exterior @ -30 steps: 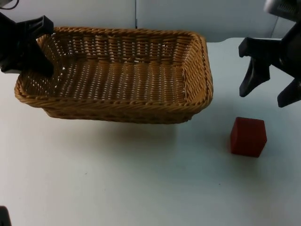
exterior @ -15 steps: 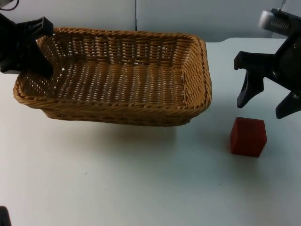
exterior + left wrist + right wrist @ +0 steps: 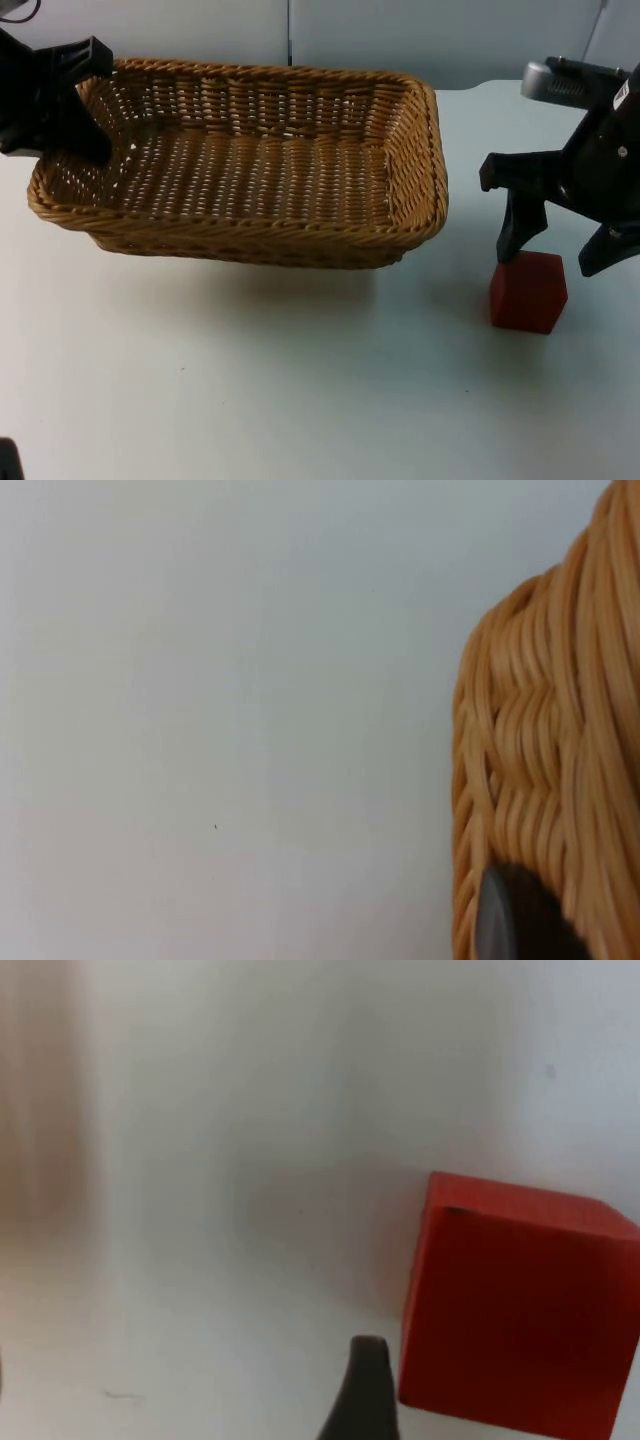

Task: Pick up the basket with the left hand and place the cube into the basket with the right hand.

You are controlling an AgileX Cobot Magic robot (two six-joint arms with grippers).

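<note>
Basket (image 3: 245,160), woven and tan, sits at the far left of the table (image 3: 300,400), its near side casting a shadow beneath it, so it looks raised off the surface on that side. The left gripper (image 3: 88,105) is clamped on the basket's left short rim, one black finger outside the wall and one reaching down inside. In the left wrist view the wicker (image 3: 560,750) runs close past the camera, with a black fingertip (image 3: 505,920) pressed against the weave and bare white table beside it.

The cube (image 3: 528,290), red, rests on the table to the right of the basket and well apart from it, nearer the front edge than the basket's right corner. The right gripper (image 3: 565,255) hangs directly over the cube's far edge with its fingers spread wide; the left one of the pair comes down to about the cube's top far corner, the other stands out past the cube's right side. Whether either finger touches the cube cannot be told from above. In the right wrist view the cube (image 3: 515,1310) stands just beside a black fingertip (image 3: 365,1390), with a narrow strip of table between them.

A grey wall (image 3: 400,35) closes off the table behind the basket.
</note>
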